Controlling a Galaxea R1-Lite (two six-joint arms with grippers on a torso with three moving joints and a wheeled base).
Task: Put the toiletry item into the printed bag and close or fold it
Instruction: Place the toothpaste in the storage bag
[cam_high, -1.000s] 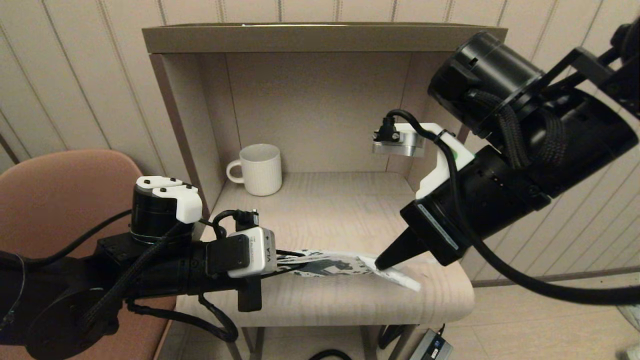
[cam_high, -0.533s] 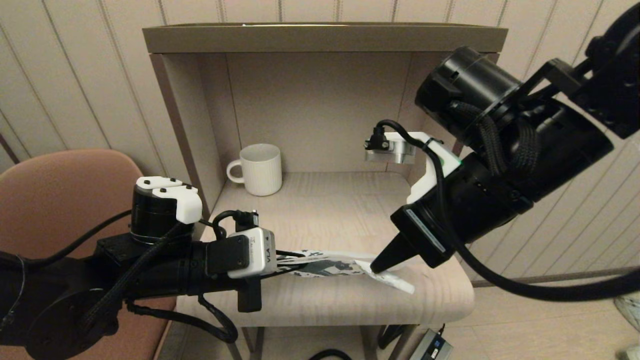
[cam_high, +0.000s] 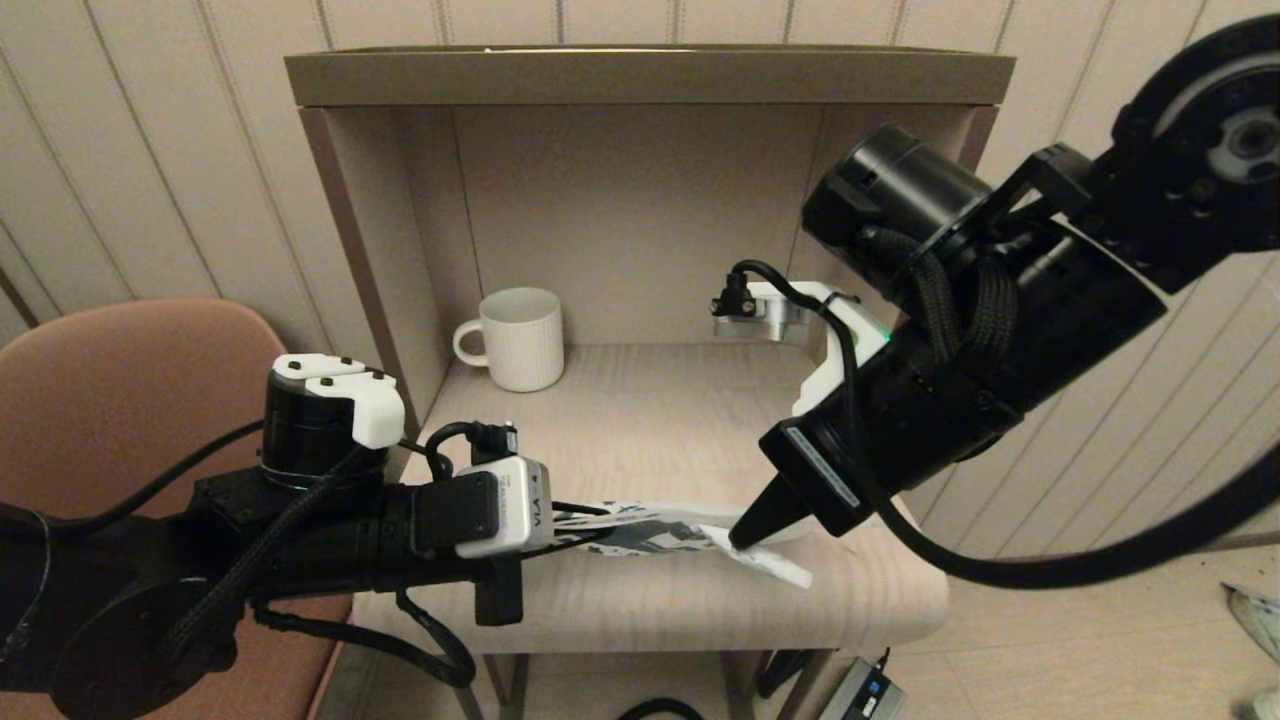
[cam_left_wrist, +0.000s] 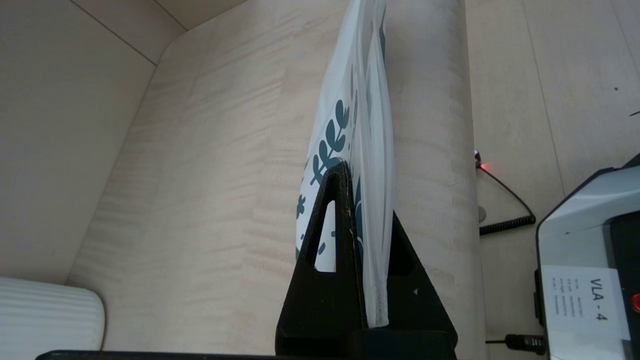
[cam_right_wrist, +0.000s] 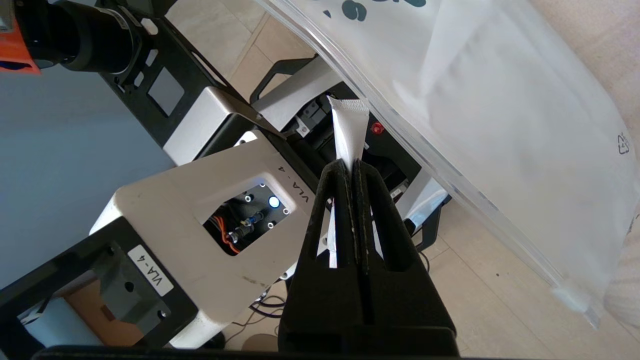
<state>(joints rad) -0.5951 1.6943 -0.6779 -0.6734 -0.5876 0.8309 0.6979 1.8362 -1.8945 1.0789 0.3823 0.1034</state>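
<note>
Two arms are at work over a pale wooden surface (cam_high: 650, 430) set inside an open-fronted cubby, so the rundown goes big to small.

At about 8 o'clock in the head view, the left end effector (cam_left_wrist: 352, 172) is seen clamped on one end of the printed bag (cam_high: 640, 525), with the fingers pinched shut on the plastic. The bag is held out edge-on just above the front of the surface, stretched toward 3 o'clock; the teal leaf print is visible beside the fingers in the left wrist view.

From roughly 2 o'clock, the right end effector (cam_high: 745, 535) is angled down so that its tip sits right at the bag's far end. Its fingers are closed on the toiletry item (cam_right_wrist: 348, 132), a slim white piece with a crimped end poking out past the fingertips. In the right wrist view the item is seen just beside the clear zip edge of the bag, not yet inside as far as can be told.

A white ribbed mug (cam_high: 518, 338) is parked at the back, around 11 o'clock, well apart from everything.

Step-wise, insertion looks to be in hand. Next, the item's free end probably needs to be lined up with the opening and slid in before release; whether the mouth is actually open can't be told.
</note>
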